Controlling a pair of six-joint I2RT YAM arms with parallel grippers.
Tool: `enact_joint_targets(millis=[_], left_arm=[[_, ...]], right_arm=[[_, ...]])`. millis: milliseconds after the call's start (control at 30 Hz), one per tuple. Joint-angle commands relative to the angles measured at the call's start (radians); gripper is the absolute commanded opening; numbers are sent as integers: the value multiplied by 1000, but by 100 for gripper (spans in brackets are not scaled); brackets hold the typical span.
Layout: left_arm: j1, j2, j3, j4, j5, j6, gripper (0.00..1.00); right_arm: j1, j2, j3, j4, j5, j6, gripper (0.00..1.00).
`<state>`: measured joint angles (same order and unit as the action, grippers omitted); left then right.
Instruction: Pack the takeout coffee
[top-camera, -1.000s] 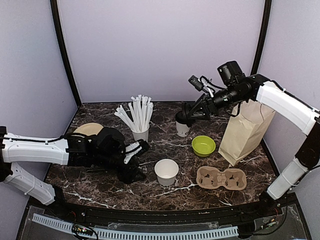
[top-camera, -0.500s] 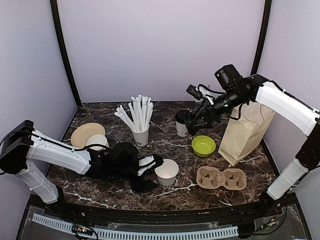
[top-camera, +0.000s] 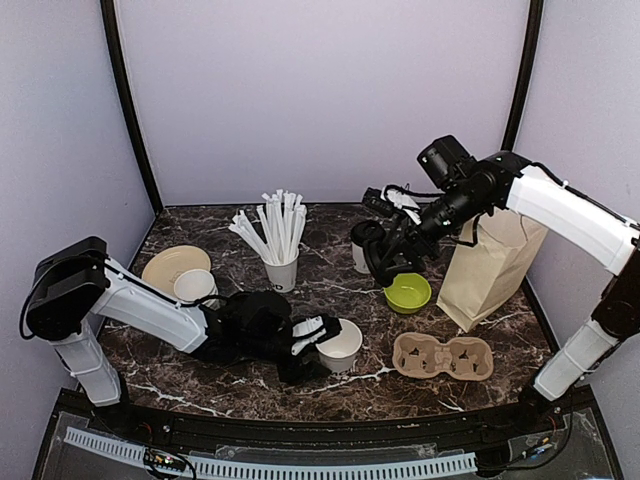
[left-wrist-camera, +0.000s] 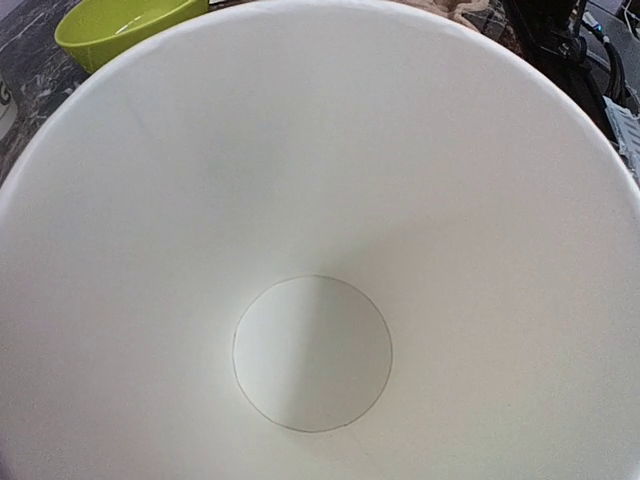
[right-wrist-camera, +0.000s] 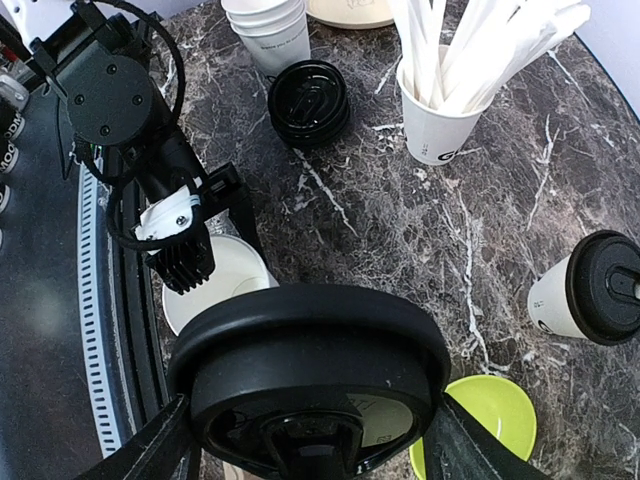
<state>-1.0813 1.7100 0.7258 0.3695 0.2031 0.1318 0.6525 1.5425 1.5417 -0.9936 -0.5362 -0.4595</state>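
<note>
A black lid (right-wrist-camera: 310, 380), with no cup under it, hangs above the table with my right gripper (right-wrist-camera: 310, 445) shut on it. In the top view this gripper (top-camera: 388, 262) is just behind the green bowl (top-camera: 407, 291). A takeout coffee (top-camera: 361, 250) (right-wrist-camera: 592, 292), a white cup under a black lid, stands on the table beside it. My left gripper (top-camera: 322, 340) (right-wrist-camera: 212, 248) lies low, its fingers on either side of a lidless white cup (top-camera: 343, 345) (left-wrist-camera: 320, 250). That cup fills the left wrist view and hides the fingers; whether they press on it does not show.
A cardboard cup carrier (top-camera: 442, 357) lies front right, with a brown paper bag (top-camera: 495, 265) standing behind it. A cup of white straws (top-camera: 280, 262), stacked lidless cups (top-camera: 195, 287), a tan plate (top-camera: 165, 262) and stacked black lids (right-wrist-camera: 308, 100) sit to the left.
My left arm has stretched right until its gripper reached the lidless cup. My right arm has lowered a black lid a little, toward the green bowl.
</note>
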Motion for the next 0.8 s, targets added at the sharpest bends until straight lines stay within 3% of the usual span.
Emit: enact_joint_targets(millis=[0,300,400,567,767], left_arm=[[-15,19,48,62,39,28,64],[-28,-17,45,-20,-26,21,70],[-28,-109,-4,-63,-51,-1,76],[-29,-236,-85,-154,-98,-48,76],[-31,-462,-134,-209,-175,-121,75]], right_arm=[[28,-9,-5,-9,27,-24,73],[86,9,-13,-54,100,-71,73],[104,18,-20,-51,111,-81,73],[146,51,-24,-35,126,-88,72],[245,149,86,-97,235,-117,72]])
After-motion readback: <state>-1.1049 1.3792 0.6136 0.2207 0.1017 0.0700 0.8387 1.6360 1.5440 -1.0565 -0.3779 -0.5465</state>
